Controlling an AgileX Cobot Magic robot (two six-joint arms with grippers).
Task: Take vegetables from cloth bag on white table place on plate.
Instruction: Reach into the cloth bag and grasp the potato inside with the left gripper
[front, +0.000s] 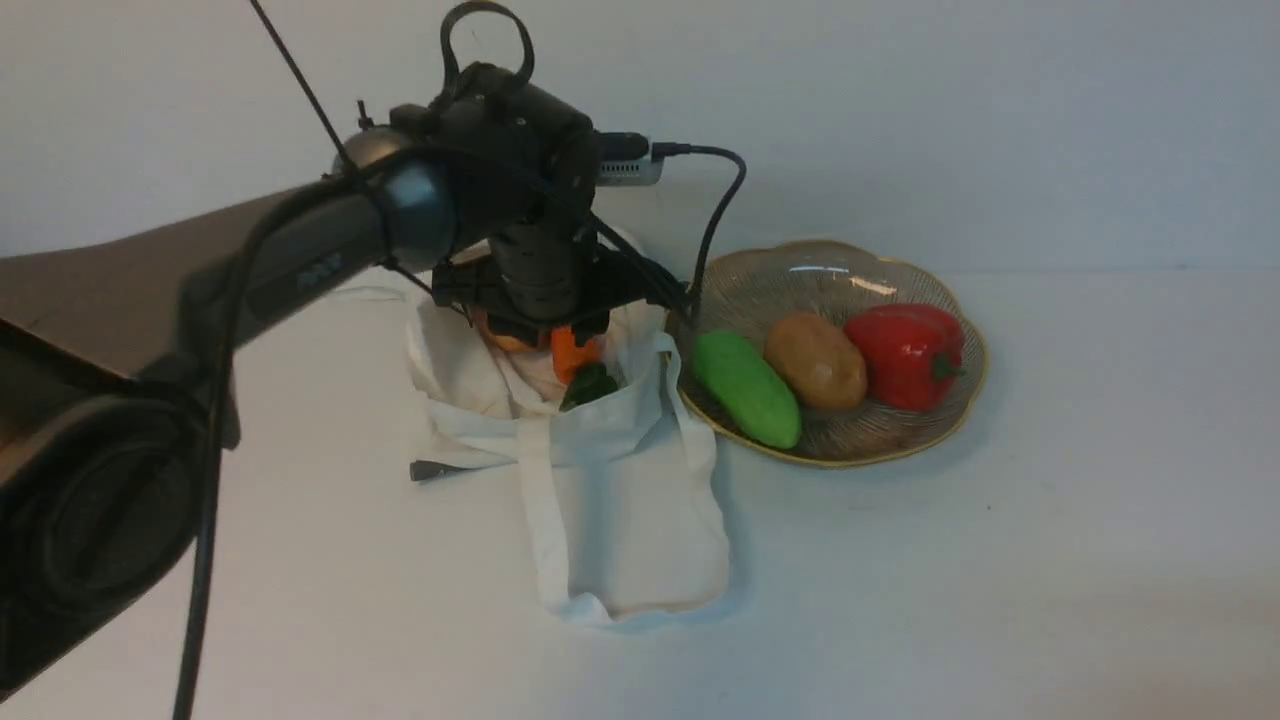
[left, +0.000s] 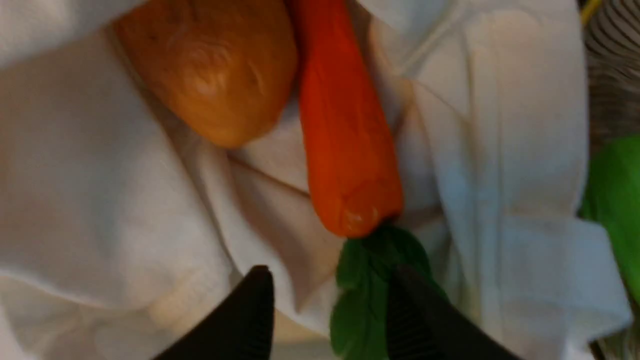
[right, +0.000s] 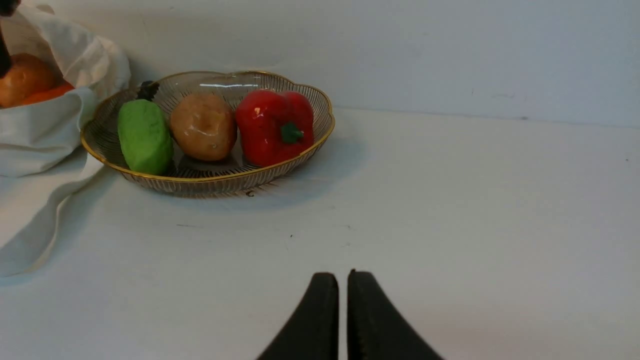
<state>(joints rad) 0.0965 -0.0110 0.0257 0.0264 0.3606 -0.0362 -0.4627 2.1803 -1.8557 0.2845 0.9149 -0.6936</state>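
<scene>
Orange carrot (left: 345, 125), centre frame, in cloth bag (left: 100, 175): my left claw (left: 331, 280) spread about its green top; next, pinch and lift.

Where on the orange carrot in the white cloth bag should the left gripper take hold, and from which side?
Best guess: grip the orange carrot across its thick body just beyond the dark green top, coming down through the open mouth of the white cloth bag. There cloth flanks it; farther along, the tan potato crowds one side. The left gripper is open.
</scene>
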